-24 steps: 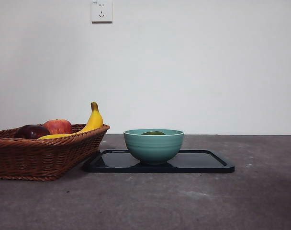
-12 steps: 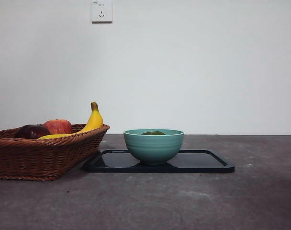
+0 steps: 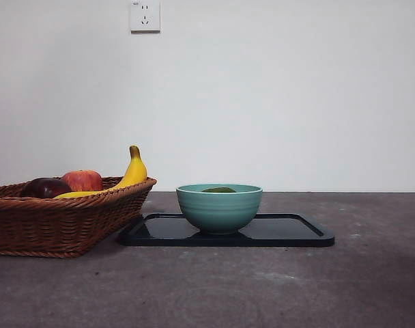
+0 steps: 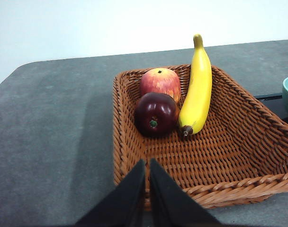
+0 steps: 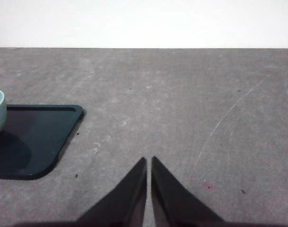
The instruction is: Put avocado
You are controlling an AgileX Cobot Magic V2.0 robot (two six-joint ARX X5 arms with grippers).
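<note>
The dark green top of the avocado (image 3: 219, 190) just shows over the rim of the teal bowl (image 3: 219, 208), which stands on the black tray (image 3: 289, 236). My left gripper (image 4: 147, 163) is shut and empty, hovering by the near edge of the wicker basket (image 4: 229, 142). My right gripper (image 5: 148, 161) is shut and empty above bare table, to the side of the tray (image 5: 35, 137). Neither arm appears in the front view.
The basket (image 3: 57, 219) left of the tray holds a red apple (image 4: 160, 82), a dark purple-brown fruit (image 4: 156, 113) and a banana (image 4: 197, 85). A wall socket (image 3: 145, 15) sits high on the wall. Grey table (image 5: 191, 104) stretches beyond the right gripper.
</note>
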